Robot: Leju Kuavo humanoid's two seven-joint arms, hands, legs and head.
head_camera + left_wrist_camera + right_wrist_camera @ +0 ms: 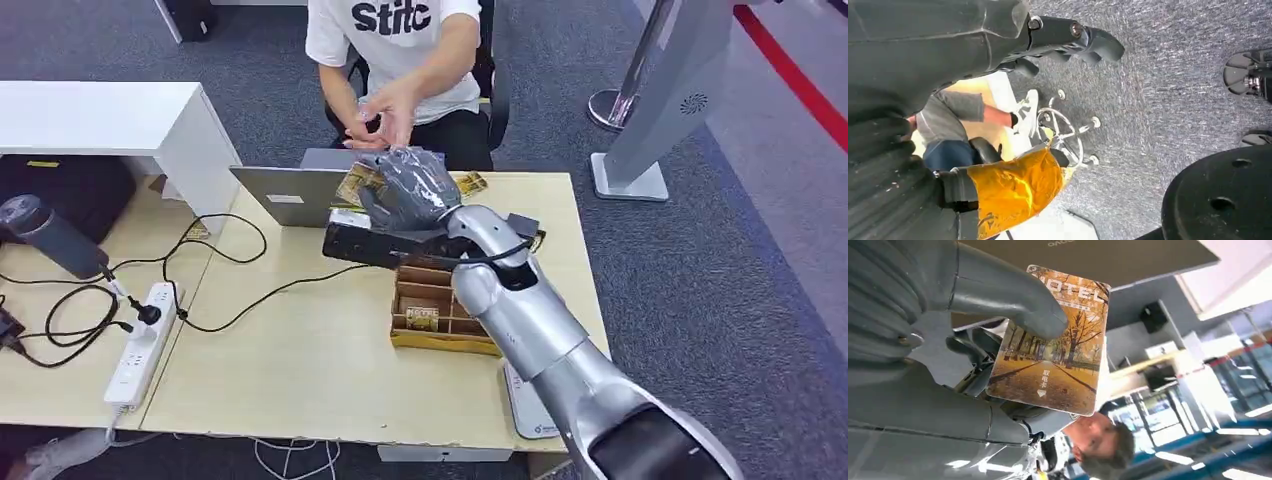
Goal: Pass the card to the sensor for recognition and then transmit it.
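Step in hand, as judged: the handover. The right hand is raised over the far edge of the table toward the seated person, card in hold; whether the sensor pass is complete cannot be told from these views.

Working left to right in the head view:

- White multi-socket power strip with black cables on the pale wooden table — well clear of the work.
- Silver laptop at the table's far edge, just left of the raised hand.
- Grey robot right hand, with a black box-shaped unit; what the unit is, and any contact between them, cannot be told.
- Brown cardboard compartment tray of cards beneath the silver forearm.
- A person in a white T-shirt opposite, their own hand lifted just beyond the robot's, apart from it.

Fingers: in the right wrist view the thick grey thumb presses on the face of the orange autumn-scene hotel key card, the darker fingers behind it — clamped on the card, not spread. The card is off the table, wholly in the hand.

Left hand: hanging over grey carpet; nothing seen in it, and its finger state cannot be told.

Next move, as judged: carry the card forward into the person's reach and loosen the thumb only once they hold it — early release risks a drop onto the laptop.
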